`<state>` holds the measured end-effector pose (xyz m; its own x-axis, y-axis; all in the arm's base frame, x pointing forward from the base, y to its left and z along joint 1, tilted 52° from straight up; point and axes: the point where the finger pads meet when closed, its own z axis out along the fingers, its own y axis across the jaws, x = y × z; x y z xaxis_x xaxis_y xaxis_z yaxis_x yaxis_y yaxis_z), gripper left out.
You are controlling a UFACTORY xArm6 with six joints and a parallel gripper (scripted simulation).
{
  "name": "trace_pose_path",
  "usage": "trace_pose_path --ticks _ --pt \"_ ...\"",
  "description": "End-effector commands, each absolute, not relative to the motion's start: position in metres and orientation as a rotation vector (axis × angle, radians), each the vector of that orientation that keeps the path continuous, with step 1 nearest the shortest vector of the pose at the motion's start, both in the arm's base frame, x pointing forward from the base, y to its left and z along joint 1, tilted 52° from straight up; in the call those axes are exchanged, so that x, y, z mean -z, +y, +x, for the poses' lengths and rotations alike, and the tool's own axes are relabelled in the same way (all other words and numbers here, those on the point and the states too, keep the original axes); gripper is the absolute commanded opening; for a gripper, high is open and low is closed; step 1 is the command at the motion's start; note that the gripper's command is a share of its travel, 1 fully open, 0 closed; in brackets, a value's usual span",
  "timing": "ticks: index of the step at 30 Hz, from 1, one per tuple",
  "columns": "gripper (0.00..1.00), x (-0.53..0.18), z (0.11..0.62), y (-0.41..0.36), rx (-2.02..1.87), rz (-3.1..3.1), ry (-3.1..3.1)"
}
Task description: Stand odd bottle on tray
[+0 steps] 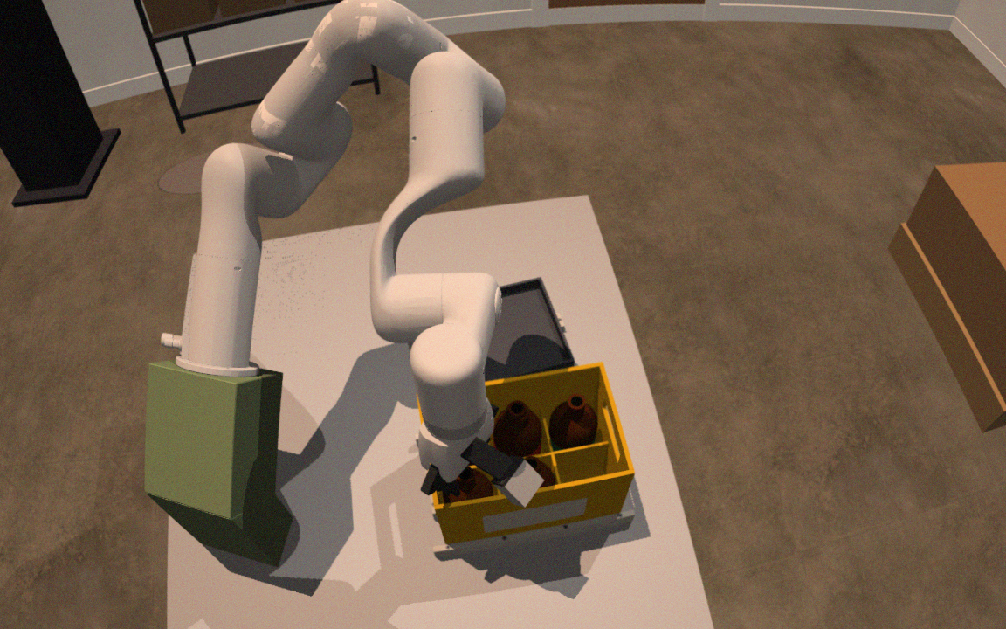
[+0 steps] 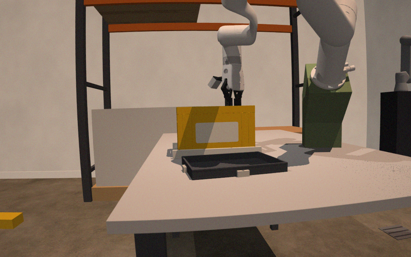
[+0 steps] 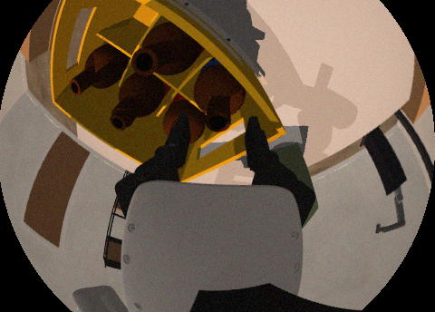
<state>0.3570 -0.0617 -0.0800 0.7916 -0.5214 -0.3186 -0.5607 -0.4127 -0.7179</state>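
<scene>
A yellow crate with dividers stands on the table and holds several brown bottles, among them two at its far side. My gripper is open over the crate's near-left cell, fingertips at the height of the crate's rim. In the wrist view the gripper has the mouth of one bottle between its fingers, with gaps on both sides. Another bottle sits under the left finger. The black tray lies empty just beyond the crate; it also shows in the exterior view.
The crate's wall hides the bottles in the exterior view. The arm's green base block stands at the table's left edge. A metal rack stands behind the table. A brown box sits on the floor at the right.
</scene>
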Motion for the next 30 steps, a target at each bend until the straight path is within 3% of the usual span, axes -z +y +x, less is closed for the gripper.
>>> trace_pose_path --ticks 1,30 --pt "0.65 0.082 0.359 -0.061 -0.052 -2.092 0.802" --pt "0.65 0.096 0.364 -0.044 -0.052 -2.092 0.802"
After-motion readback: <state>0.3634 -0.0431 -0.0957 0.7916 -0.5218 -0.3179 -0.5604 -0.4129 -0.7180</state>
